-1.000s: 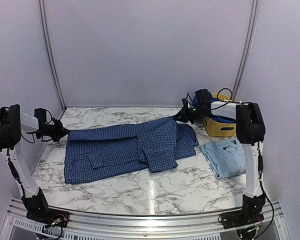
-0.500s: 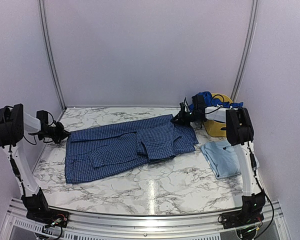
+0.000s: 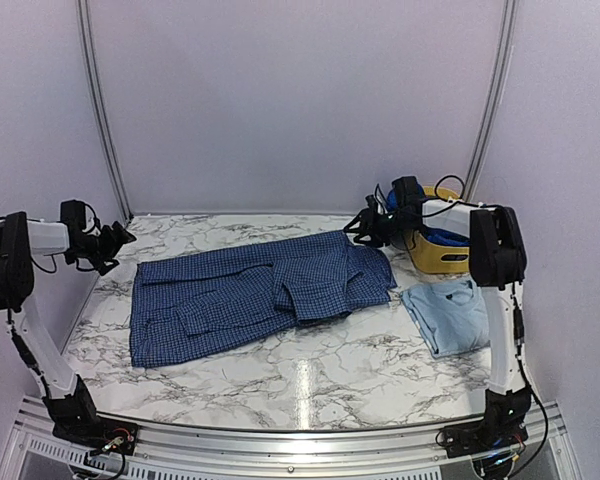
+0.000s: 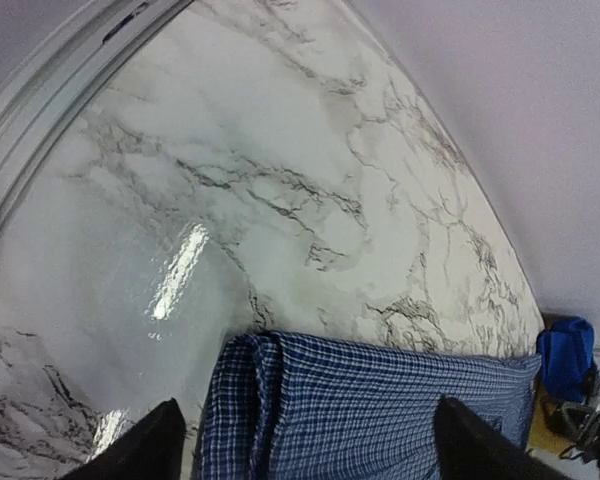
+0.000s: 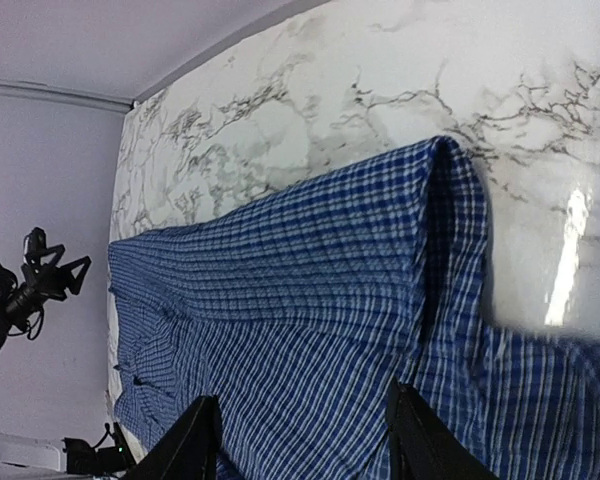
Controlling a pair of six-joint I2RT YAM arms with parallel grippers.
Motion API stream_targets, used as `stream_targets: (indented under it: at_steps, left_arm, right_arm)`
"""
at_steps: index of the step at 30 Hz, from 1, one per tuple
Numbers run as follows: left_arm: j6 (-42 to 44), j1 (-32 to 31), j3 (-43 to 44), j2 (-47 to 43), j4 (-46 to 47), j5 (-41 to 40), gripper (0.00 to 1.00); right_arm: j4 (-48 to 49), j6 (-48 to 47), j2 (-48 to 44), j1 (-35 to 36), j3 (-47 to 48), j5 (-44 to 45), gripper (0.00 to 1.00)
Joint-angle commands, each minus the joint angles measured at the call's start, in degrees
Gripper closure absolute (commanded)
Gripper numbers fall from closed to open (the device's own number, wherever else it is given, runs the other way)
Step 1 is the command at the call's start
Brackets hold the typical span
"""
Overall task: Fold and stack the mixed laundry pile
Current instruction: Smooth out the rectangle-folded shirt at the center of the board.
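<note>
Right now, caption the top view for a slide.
Checked shirt spread out, left gripper and right gripper open near its far corners; pale T-shirt folded nearby.

Even bright light, glare streaks on the marble table (image 3: 302, 378).

No text, label, brand or number is legible on anything shown

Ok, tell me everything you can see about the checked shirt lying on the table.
The shirt is navy-and-white small-check woven cloth, spread flat across the middle of the marble table, long side running left to right. Folded strips, seemingly sleeves, lie across its front, and its far left corner is doubled over. It rests on the table alone; the left pincer and right pincer hang open by its far corners, holding nothing.
</note>
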Motion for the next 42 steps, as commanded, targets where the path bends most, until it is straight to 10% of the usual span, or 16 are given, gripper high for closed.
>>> stream_targets:
  at_steps: [1,19,27,36,42]
  left_arm:
    - [7.8,-3.5,1.4,-9.1,-9.2,-5.7,0.01]
    - [11.6,-35.4,-5.3,-7.1,-19.6,-10.7,0.01]
    - [16.5,-35.4,-7.3,-11.1,-26.8,-16.3,0.01]
    - [20.7,-41.1,-5.9,-18.5,-24.8,-20.1,0.01]
    - [20.9,-44.1,-5.3,-20.7,-17.5,-19.4,0.01]
  right_arm:
    - [-4.1,-5.6,-12.0,-0.4,-8.5,2.5,0.50]
    - [-5.4,-15.5,-19.9,7.7,-36.9,2.8,0.79]
    - [-7.2,-19.9,-29.2,12.5,-51.7,3.6,0.77]
    - [-8.5,-29.6,-41.9,14.5,-54.9,9.9,0.47]
    - [-10.6,-31.2,-41.0,18.4,-56.2,16.4,0.57]
